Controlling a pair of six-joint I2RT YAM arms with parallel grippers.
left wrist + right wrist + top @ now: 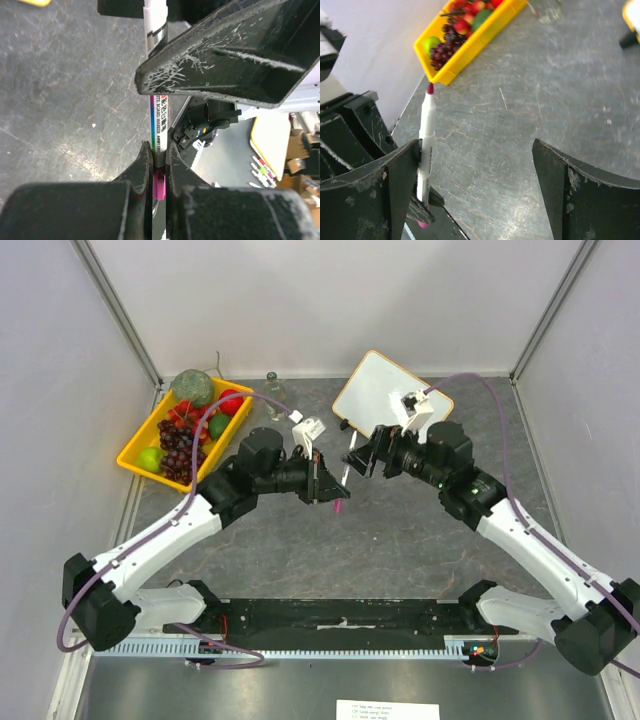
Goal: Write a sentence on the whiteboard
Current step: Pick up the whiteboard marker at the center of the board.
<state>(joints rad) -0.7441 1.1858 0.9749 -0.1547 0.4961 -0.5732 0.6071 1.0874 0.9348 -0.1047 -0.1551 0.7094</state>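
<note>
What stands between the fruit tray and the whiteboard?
A small clear bottle stands between the tray and the whiteboard, near the back wall. The top view shows it.

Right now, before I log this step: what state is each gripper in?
Left gripper: closed on the marker.
Right gripper: open, holding nothing.

A yellow tray (128, 452) stood on the grey table (400, 550), well apart from the jaws of the left gripper (330, 485), out on their left side. It held dark grapes (178, 445), a green fruit (152, 458), a red fruit (230, 400) and a big dull-green round one (193, 388). A small glass bottle (274, 390) stood just beside the tray's far corner, beyond the jaws and to their left. A white label (387, 710) lay far in front of the jaws.
</note>
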